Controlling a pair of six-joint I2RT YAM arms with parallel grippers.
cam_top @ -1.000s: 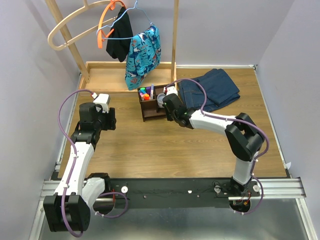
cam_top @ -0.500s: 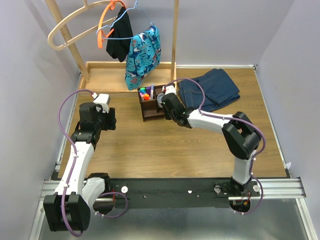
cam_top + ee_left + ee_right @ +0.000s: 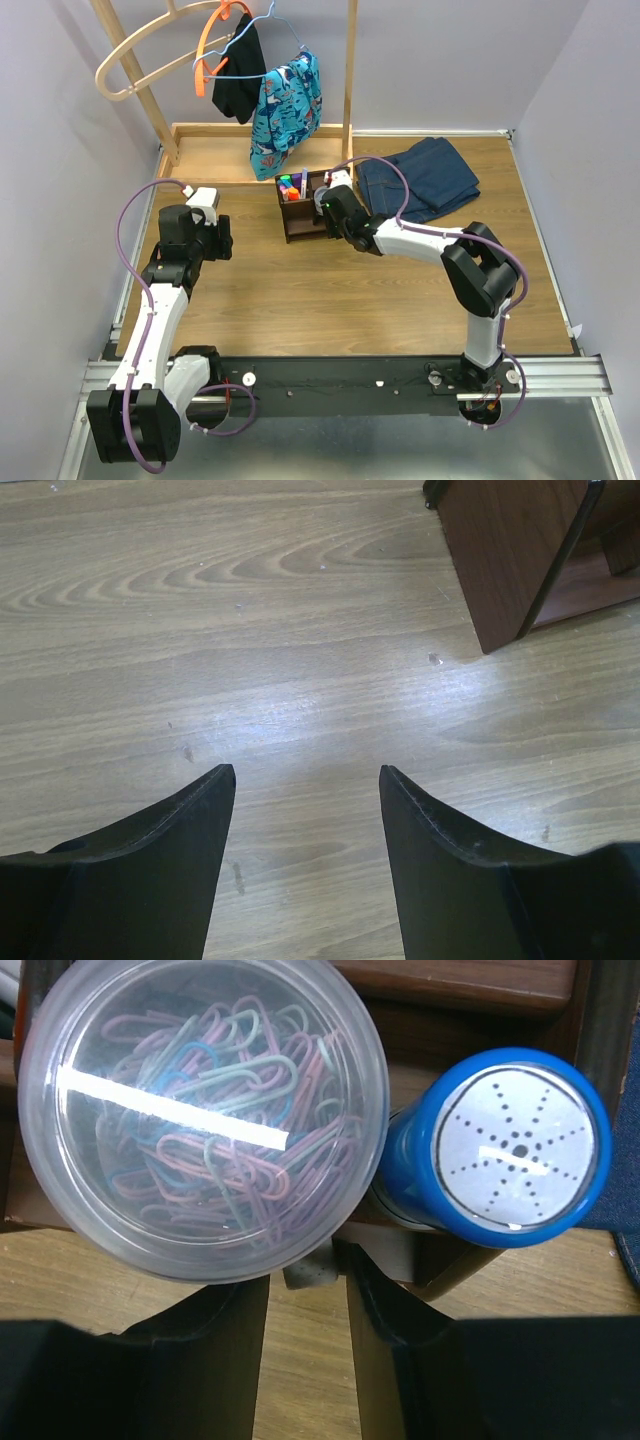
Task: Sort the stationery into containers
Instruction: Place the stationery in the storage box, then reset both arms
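Up top first: the desk organiser (image 3: 300, 215) is set toward the far edge of the table (image 3: 330, 290), about midway across, with coloured markers (image 3: 290, 184) stood upright at its far left. The right gripper (image 3: 322, 203) is held right over the organiser's right side. The left gripper (image 3: 222, 238) is hung over bare wood nearer the left edge, well apart from it. Folded jeans (image 3: 420, 178) are laid toward the far right corner.

On to the left wrist: the left gripper (image 3: 305, 775) is spread wide, with only table seen between its fingers, and a corner of the organiser (image 3: 500, 570) is caught at top right.

Now the right wrist: a clear round tub (image 3: 205, 1110) packed with pastel paper clips (image 3: 190, 1130) is seated in the organiser, just beside the blue-capped bottle (image 3: 420, 1175). The cap's round white label (image 3: 518, 1148) is printed only with a star of black dots. The right gripper (image 3: 305, 1280) is parted by a narrow gap below the tub, wood is seen between its fingers, and nothing is gripped
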